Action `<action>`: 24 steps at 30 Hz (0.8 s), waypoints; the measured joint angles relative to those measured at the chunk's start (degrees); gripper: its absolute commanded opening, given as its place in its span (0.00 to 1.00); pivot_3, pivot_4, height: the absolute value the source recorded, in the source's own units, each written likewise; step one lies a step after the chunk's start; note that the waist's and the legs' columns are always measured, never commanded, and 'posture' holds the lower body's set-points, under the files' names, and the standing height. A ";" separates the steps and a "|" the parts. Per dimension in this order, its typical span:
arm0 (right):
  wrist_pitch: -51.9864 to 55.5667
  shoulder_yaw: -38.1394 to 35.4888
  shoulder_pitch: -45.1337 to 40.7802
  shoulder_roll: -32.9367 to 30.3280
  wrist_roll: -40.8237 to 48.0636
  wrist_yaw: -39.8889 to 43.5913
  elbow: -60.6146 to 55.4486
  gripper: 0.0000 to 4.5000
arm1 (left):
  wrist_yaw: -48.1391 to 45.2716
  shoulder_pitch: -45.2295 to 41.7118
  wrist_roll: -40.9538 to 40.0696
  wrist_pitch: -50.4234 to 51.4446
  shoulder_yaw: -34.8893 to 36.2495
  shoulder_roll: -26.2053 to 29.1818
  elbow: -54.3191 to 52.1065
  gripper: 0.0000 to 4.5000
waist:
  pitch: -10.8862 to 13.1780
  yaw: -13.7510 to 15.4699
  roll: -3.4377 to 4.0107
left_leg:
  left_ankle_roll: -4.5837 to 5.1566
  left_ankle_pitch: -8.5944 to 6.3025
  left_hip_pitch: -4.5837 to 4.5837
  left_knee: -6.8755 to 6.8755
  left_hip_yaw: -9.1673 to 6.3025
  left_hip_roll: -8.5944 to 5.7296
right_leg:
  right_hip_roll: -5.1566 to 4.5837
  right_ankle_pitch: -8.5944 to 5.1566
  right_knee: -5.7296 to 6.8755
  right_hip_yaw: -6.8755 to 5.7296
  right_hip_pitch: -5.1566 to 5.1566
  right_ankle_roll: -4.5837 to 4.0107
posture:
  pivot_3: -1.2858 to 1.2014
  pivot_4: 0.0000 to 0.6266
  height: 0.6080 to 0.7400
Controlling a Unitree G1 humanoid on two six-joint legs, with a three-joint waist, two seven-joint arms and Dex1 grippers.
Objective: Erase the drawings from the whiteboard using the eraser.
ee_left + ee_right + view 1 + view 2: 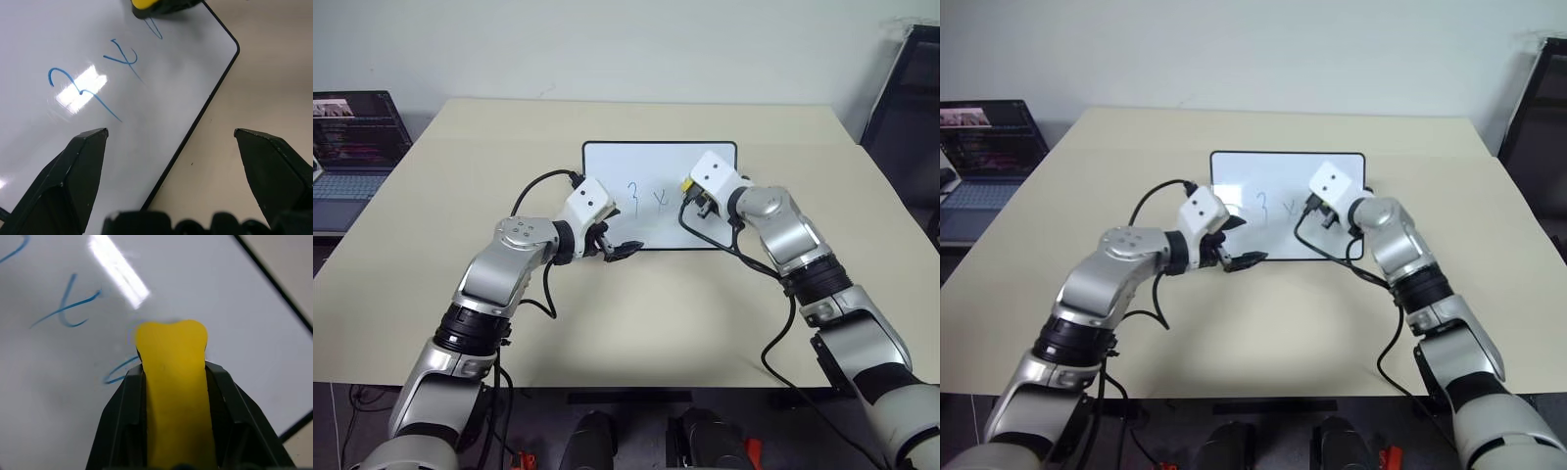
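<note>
Left eye view: my left gripper (625, 249) sits left of centre, jaws apart, at the near edge of the whiteboard (607, 162); the drawings (646, 199) lie mid-frame; right of them my right gripper (172, 377) pinches the eraser (172, 357) against the board.

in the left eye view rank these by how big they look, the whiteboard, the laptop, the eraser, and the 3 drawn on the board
1. The whiteboard.
2. The laptop, cut off by the picture's edge and set further off, so its true size is unsure.
3. The 3.
4. The eraser, mostly hidden in the right hand, so this last place is unsure.
</note>
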 measured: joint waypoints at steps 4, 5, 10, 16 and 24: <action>-0.92 0.00 -0.14 0.04 -0.45 0.77 0.62 0.27 | -0.11 0.06 0.22 -0.73 0.01 0.00 1.13 1.00 | 0.00 -0.05 0.00 | 0.00 0.00 0.00 -0.01 0.00 0.00 | -0.06 0.00 0.00 -0.02 0.00 0.00 | 0.52 0.24 1.00; -0.87 0.02 -0.13 0.02 -0.50 1.50 0.61 0.27 | -0.13 0.06 0.23 -0.91 0.01 0.00 1.17 1.00 | 0.00 -0.06 0.00 | 0.00 0.00 0.00 0.00 0.00 0.00 | -0.07 0.00 0.00 -0.01 0.00 0.00 | 0.52 0.24 1.00; 0.45 0.90 1.76 -1.09 -0.62 7.33 -2.09 0.27 | -0.23 0.14 0.26 -1.96 0.04 0.03 1.40 1.00 | 0.00 -0.04 0.00 | 0.00 0.00 0.00 0.00 -0.02 -0.01 | -0.07 0.00 0.00 -0.04 0.01 0.00 | 0.52 0.24 1.00; -0.36 0.91 1.78 -0.39 -1.77 5.93 -1.51 0.27 | -0.43 0.24 0.32 -2.79 0.04 0.07 1.63 1.00 | 0.00 -0.41 0.00 | 0.00 0.00 0.04 0.01 -0.02 0.00 | -0.07 0.03 0.04 -0.05 0.02 -0.03 | 0.52 0.24 1.00; -1.75 2.02 2.62 -2.17 -4.02 8.44 -2.65 0.26 | -1.29 1.43 0.51 -2.87 0.14 0.51 1.66 1.00 | 0.00 -0.52 0.00 | 0.00 0.00 0.03 0.01 -0.04 -0.01 | -0.08 0.03 0.02 -0.07 0.03 -0.03 | 0.52 0.24 1.00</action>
